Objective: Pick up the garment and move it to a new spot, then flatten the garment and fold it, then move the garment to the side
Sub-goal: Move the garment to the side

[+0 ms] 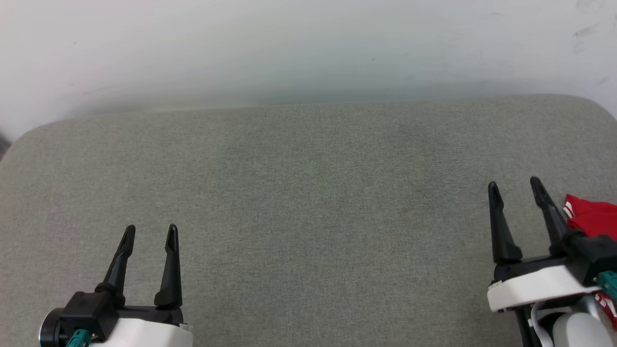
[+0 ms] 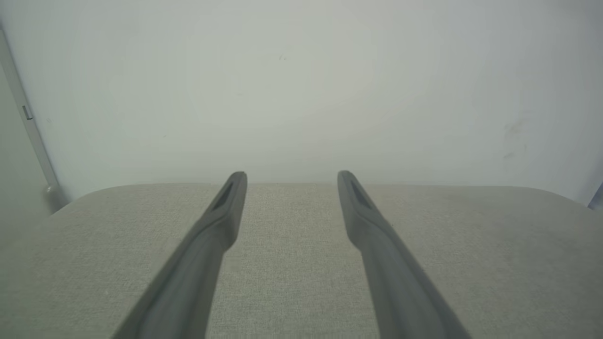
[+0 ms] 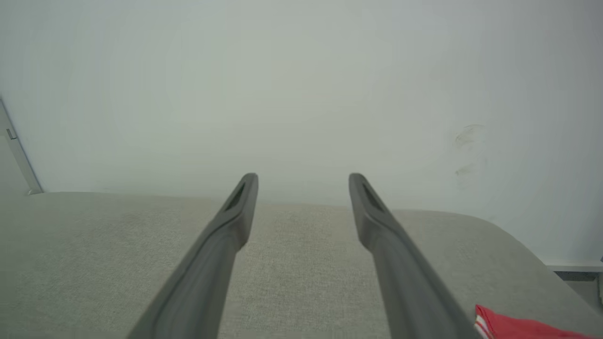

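The garment [image 1: 592, 217] is a red cloth with a bit of white striped trim, lying at the far right edge of the grey padded table [image 1: 308, 193]; most of it runs out of the head view. Its corner also peeks into the right wrist view as the garment [image 3: 518, 326] at the bottom right. My right gripper [image 1: 515, 184] stands open just left of it, fingers apart and empty. My left gripper [image 1: 151, 231] is open at the lower left, far from the cloth, with nothing between its fingers [image 2: 221, 221].
A pale wall [image 1: 308, 48] rises right behind the table's far edge. The table's corners are rounded at the back left and back right. A narrow grey strip [image 2: 28, 127] runs down the wall at the far left of the left wrist view.
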